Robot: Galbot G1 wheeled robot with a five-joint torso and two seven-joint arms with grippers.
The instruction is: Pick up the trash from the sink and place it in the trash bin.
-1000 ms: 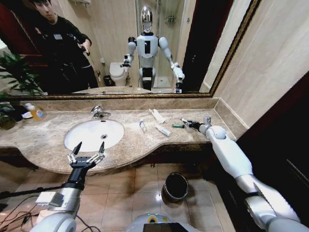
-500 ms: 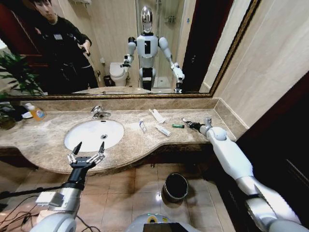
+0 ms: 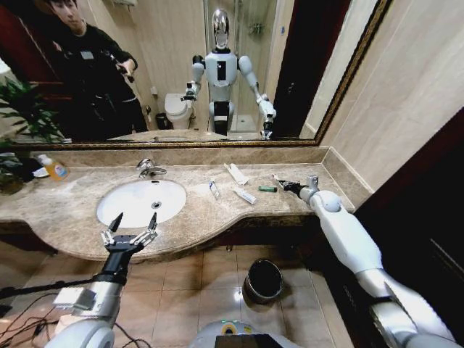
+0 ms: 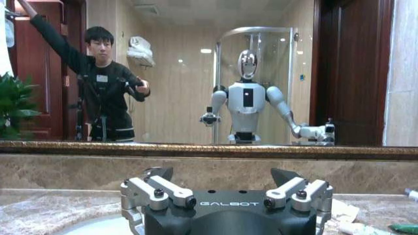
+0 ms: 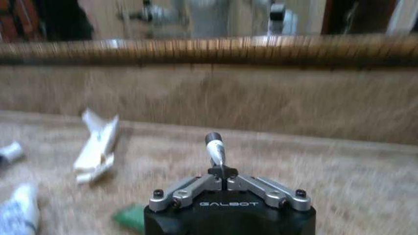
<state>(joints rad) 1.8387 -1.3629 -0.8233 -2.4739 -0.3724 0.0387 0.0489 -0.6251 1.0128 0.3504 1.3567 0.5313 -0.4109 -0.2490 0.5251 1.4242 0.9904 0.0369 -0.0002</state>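
Marble counter (image 3: 72, 210) rings the sink (image 3: 141, 201). On the floor we see the bin (image 3: 263, 280). Our left gripper (image 3: 130, 233) hovers before the counter edge, fingers spread open. Our right gripper (image 3: 284, 185) is clamped on a small tube (image 5: 215, 148) above the counter; a white packet (image 3: 235, 174) and green tube (image 3: 267, 188) lie near.

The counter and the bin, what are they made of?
The counter looks like polished stone, likely marble: it is mottled beige-brown with veins and a soft sheen. The bin on the floor looks like dark metal or plastic with a shiny metal rim that catches the light; the body's material is hard to tell.
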